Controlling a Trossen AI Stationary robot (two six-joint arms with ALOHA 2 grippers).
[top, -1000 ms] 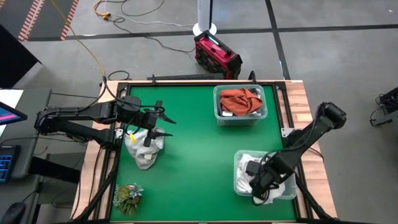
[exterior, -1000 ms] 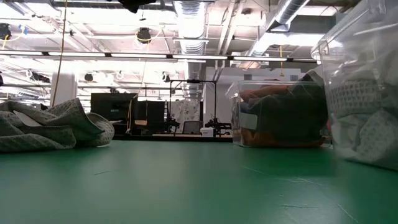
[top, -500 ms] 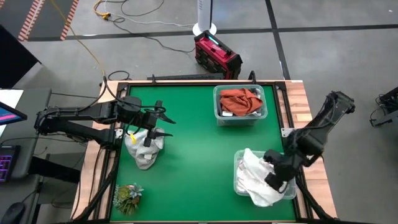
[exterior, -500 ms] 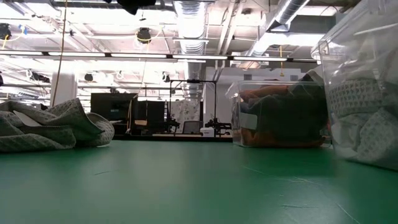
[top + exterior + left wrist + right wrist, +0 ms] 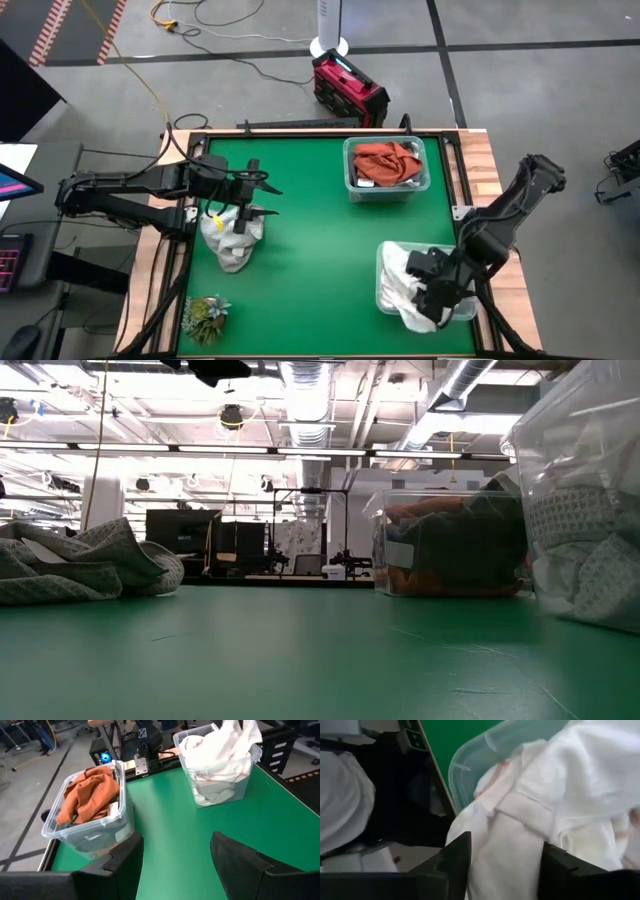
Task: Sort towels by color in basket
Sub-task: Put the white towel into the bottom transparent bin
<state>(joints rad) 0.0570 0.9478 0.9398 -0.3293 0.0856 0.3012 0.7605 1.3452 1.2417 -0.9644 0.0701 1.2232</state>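
Observation:
A rust-orange towel (image 5: 388,163) lies in the far clear bin (image 5: 352,185). White towels (image 5: 405,290) fill the near right bin (image 5: 381,262). My right gripper (image 5: 428,288) hangs over that bin, shut on a white towel (image 5: 520,820). A heap of grey checked towels (image 5: 232,240) rests on the green mat at the table's left. My left gripper (image 5: 258,197) hovers above that heap, open, with nothing between its fingers (image 5: 125,860). My right gripper has bunched white cloth (image 5: 506,865) between its two fingers, which come from above, slanting down. The cloth is gathered in folds, more than one layer. Its upper part stands raised above the bin (image 5: 234,735); the rest lies in the bin and spills over the near rim (image 5: 415,318).
A green leafy tuft (image 5: 205,318) sits at the near left corner. The middle of the green mat (image 5: 310,260) is bare. A red device (image 5: 348,90) and cables lie on the floor beyond the far edge. Wooden rails (image 5: 480,170) border the table's right side.
My right gripper has risen out of the near right bin, swung briefly toward the table's right edge and come back over the bin. The white towel has been drawn up with it and now bulges above and over the bin's near rim.

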